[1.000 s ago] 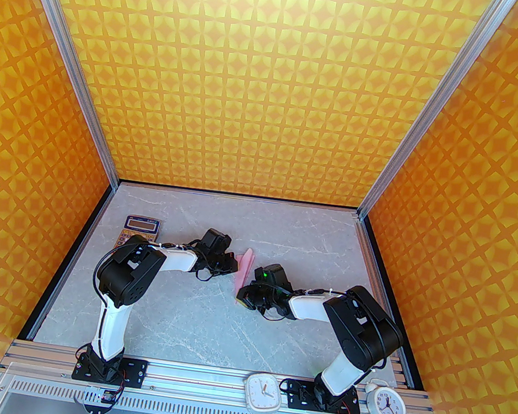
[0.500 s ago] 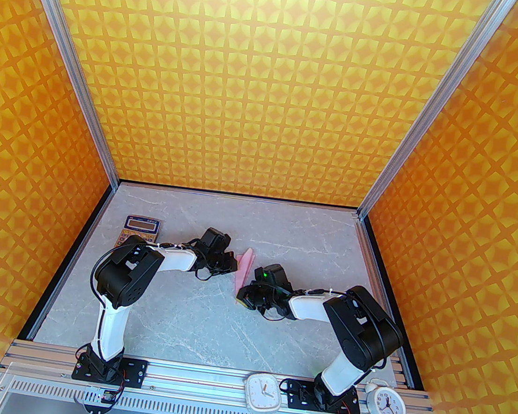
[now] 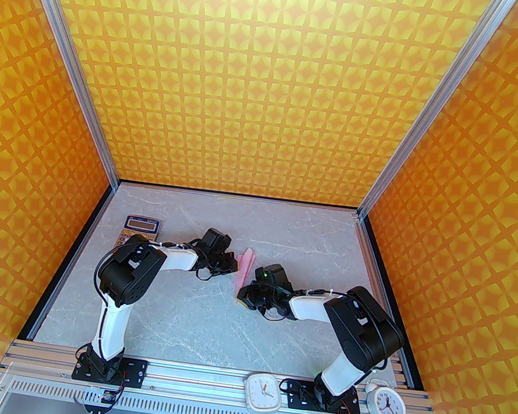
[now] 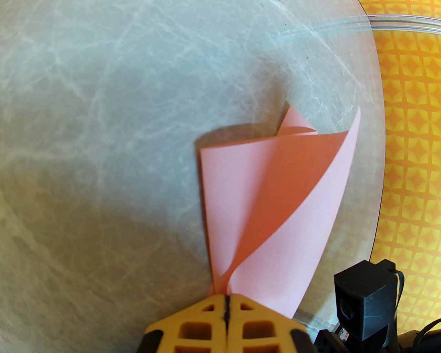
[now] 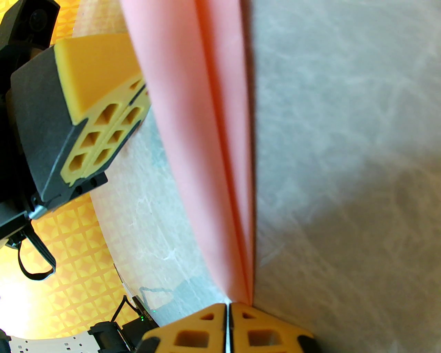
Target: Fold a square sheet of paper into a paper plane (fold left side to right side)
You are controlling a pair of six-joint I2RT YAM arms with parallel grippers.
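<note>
The paper plane (image 3: 244, 270) stands on edge mid-way across the bench (image 3: 188, 315), with the left pincer (image 4: 225, 300) clamped on its side flap and the right pincer (image 5: 227, 308) closed on its near end, evidently steadying the folds for creasing.

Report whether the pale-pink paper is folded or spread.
Folded: the thin pale-pink paper is a narrow creased dart, flaps curling apart.

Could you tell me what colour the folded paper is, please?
The paper is pale pink, clearest in the left wrist view.

Overhead looks down — wrist cameras, close, share the paper plane (image 4: 293, 248).
</note>
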